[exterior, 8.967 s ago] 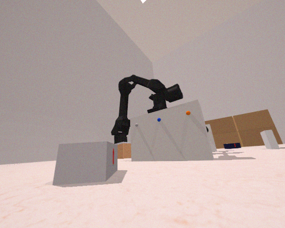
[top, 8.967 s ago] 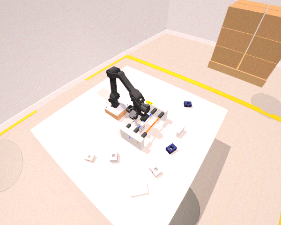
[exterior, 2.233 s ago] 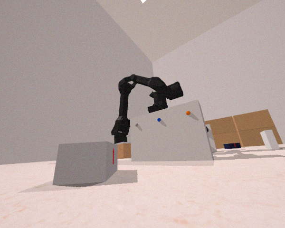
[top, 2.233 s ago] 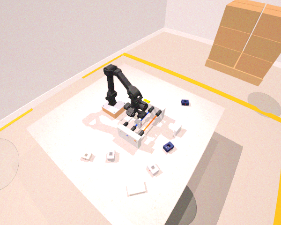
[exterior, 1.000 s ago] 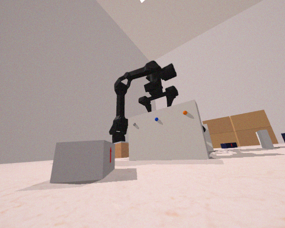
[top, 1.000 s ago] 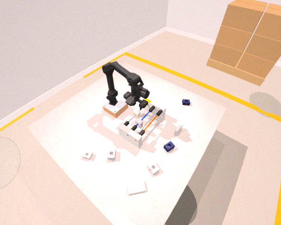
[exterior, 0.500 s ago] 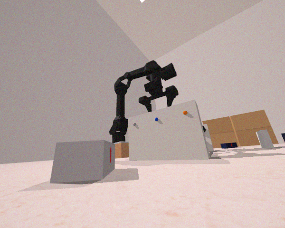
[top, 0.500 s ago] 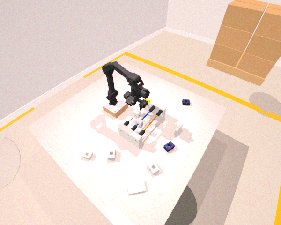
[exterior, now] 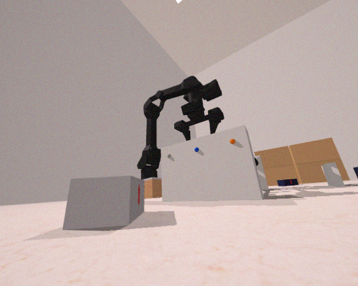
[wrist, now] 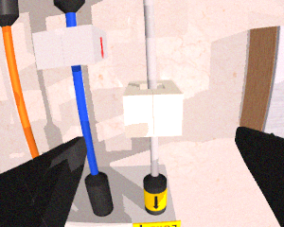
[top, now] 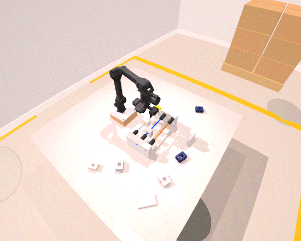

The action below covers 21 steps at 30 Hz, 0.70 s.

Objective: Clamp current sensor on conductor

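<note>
The cream split-core sensor (top: 144, 121) (wrist: 155, 113) sits around the grey conductor (wrist: 150, 43). Its halves look together, with a thin seam. No arrow shows on its visible faces. A black sleeve with a yellow band and black arrow (wrist: 155, 200) is at the conductor's near end in the wrist view, beside a yellow label (top: 158, 107) (wrist: 157, 224), cut off there. My gripper (top: 146, 114) (exterior: 200, 136) (wrist: 163, 139) is open and empty above the conductors, its fingers wide apart and clear of the sensor.
A white block with a red mark (top: 148, 131) (wrist: 63, 47) is on the blue conductor (wrist: 82, 109), beside the orange conductor (top: 161, 131) (wrist: 19, 95). The stand's front panel (top: 139, 145) (exterior: 210, 175) rises from the table. Dark blue sensors (top: 182, 156) and white blocks (top: 119, 165) stand around.
</note>
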{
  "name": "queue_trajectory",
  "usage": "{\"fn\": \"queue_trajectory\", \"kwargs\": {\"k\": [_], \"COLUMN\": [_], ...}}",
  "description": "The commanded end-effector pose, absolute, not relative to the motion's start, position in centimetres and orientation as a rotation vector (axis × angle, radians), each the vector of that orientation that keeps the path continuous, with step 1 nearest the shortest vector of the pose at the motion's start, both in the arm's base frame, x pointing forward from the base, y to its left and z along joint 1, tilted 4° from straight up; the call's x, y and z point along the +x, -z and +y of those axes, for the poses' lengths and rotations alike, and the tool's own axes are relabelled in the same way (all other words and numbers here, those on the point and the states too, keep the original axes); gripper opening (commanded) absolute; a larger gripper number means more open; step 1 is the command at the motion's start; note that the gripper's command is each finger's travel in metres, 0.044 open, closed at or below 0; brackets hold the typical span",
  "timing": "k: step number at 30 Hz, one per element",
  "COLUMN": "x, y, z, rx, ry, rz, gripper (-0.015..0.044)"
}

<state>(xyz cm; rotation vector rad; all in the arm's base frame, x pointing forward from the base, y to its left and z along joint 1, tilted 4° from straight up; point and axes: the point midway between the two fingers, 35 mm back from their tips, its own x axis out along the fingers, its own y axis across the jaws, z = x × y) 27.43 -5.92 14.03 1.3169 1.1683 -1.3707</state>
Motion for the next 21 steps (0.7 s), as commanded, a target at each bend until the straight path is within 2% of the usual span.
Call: {"fn": "queue_trajectory", "kwargs": {"k": [1, 11, 21], "x": [26.9, 23.1, 20.3], "y": [-13.7, -12.8, -14.0], "z": [-4.7, 2.0, 6.7], "rx": [1.231, 0.676, 0.299], "ry": [1.388, 1.341, 1.022], "rz": [1.170, 1.013, 0.684], "gripper": [0.0440, 0.0440, 0.0440]}}
